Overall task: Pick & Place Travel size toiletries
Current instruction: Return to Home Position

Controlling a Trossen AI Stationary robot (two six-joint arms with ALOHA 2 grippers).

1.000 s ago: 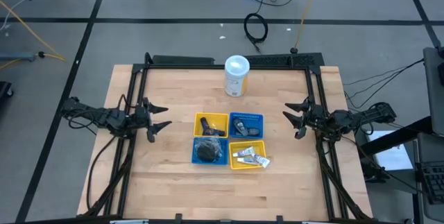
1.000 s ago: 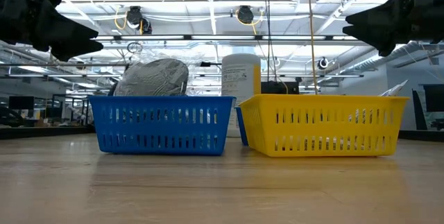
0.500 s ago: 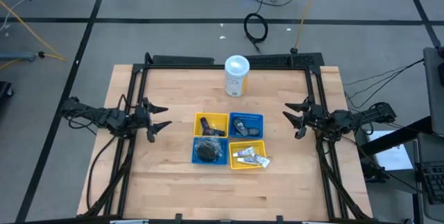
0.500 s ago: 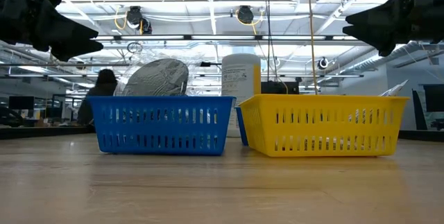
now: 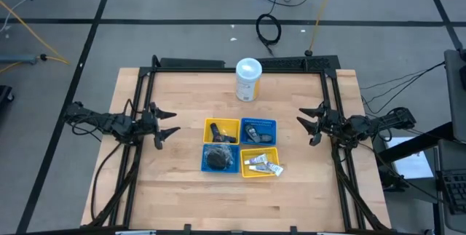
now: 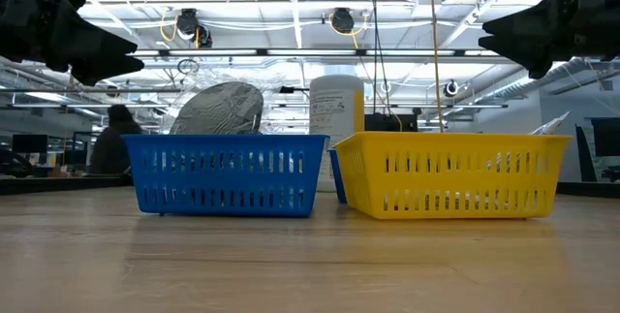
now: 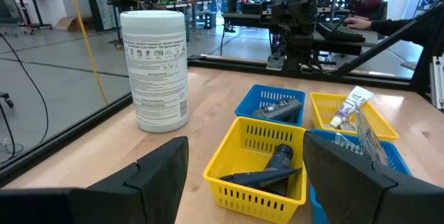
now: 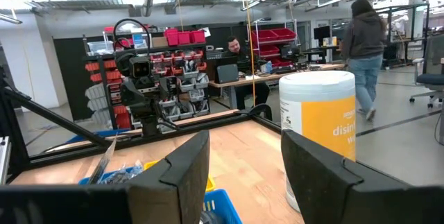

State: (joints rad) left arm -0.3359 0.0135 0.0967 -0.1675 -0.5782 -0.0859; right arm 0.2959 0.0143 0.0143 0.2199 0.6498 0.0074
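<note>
- Over the table's [image 5: 182, 198] side edges, from above, the left end effector [image 5: 169, 122] and right end effector [image 5: 305, 127] hung released, well apart from the trays; white tubes [image 5: 262, 165] lay in a yellow tray [image 5: 273, 153], a flat, dark rounded thing in clear plastic in the blue tray [image 5: 203, 158] beside it.
- At table height, the wrapped thing rose above its tray's rim.
- From the left wrist, spread fingers [image 7: 163, 172] framed a dark tube [image 7: 274, 168] lying in another yellow tray [image 7: 239, 186].
- From the right wrist, fingers [image 8: 177, 175] stood apart before the canister [image 8: 319, 134].

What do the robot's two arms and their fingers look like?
The left arm and right arm are slim, jointed and matte black, with black cables trailing off them. Each ends in two broad, plain black fingers that taper towards the tips.
</note>
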